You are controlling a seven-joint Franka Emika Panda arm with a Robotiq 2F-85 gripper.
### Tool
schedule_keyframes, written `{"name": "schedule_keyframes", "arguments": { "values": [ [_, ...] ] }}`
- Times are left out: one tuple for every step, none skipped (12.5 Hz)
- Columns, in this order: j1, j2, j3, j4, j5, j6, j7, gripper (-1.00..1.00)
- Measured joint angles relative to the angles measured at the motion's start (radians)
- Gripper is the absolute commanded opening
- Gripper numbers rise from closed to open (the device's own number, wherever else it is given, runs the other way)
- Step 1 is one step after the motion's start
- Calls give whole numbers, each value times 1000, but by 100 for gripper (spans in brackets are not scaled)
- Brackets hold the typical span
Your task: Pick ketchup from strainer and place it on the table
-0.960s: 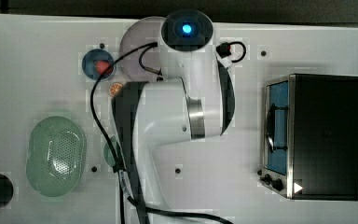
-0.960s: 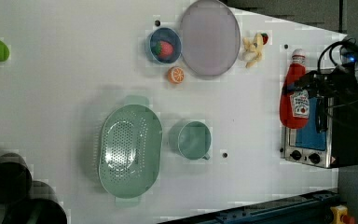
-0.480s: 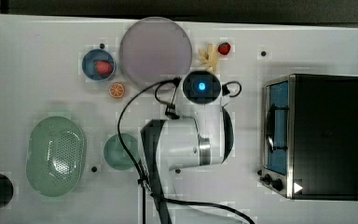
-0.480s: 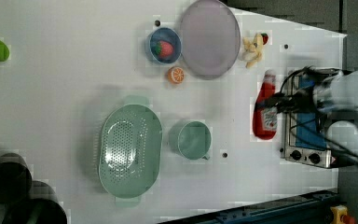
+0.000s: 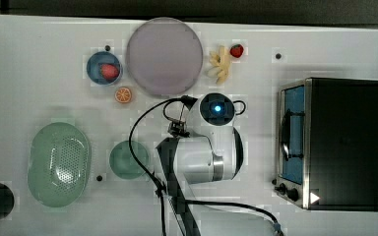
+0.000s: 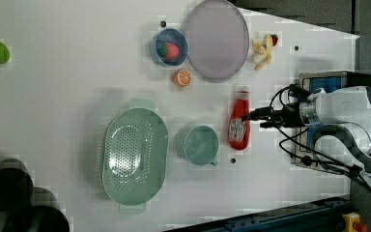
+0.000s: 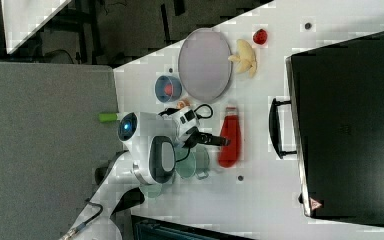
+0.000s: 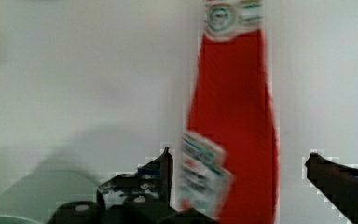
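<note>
Where the ketchup (image 6: pixel 239 121) now lies, flat on the white worktop (image 6: pixel 77 72) between the green cup (image 6: pixel 198 144) and the dark oven (image 6: pixel 335 82), you can see that it is well apart from the pale green strainer (image 6: pixel 134 155), whose perforated bowl holds nothing. You will note in the wrist view that the claw (image 8: pixel 242 182) stands open, its dark fingers (image 8: pixel 161 168) set on either side of the red body without pressing it, so the bottle appears released rather than gripped. In the left view the claw (image 6: pixel 251 116) points almost straight down, close against the bottle's side. Laying the bottle on its side keeps it from toppling, and the bare patch chosen keeps it away from the grey plate (image 6: pixel 217 38), the orange slice (image 6: pixel 182 77) and the blue bowl (image 6: pixel 170 47) with its strawberry (image 6: pixel 170 50). You may judge the placing essentially complete; withdrawing the claw without nudging the bottle is what remains.
</note>
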Motion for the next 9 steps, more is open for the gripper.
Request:
{"name": "schedule_keyframes", "arguments": {
  "values": [
    [0, -12, 1, 2, -4, 3, -1, 100],
    [0, -29, 3, 8, -5, 2, -1, 100],
    [4, -56, 3, 20, -2, -10, -1, 100],
    [5, -86, 8, 45, 4, -45, -1, 100],
    [0, -122, 19, 78, 6, -86, -1, 100],
    [2, -163, 22, 123, 6, -146, 1, 100],
    [3, -213, 19, 174, 7, -206, 13, 100],
    [1, -268, 14, 225, 36, -269, 48, 100],
    [-4, -316, 12, 289, 104, -349, 101, 100]
  ]
}}
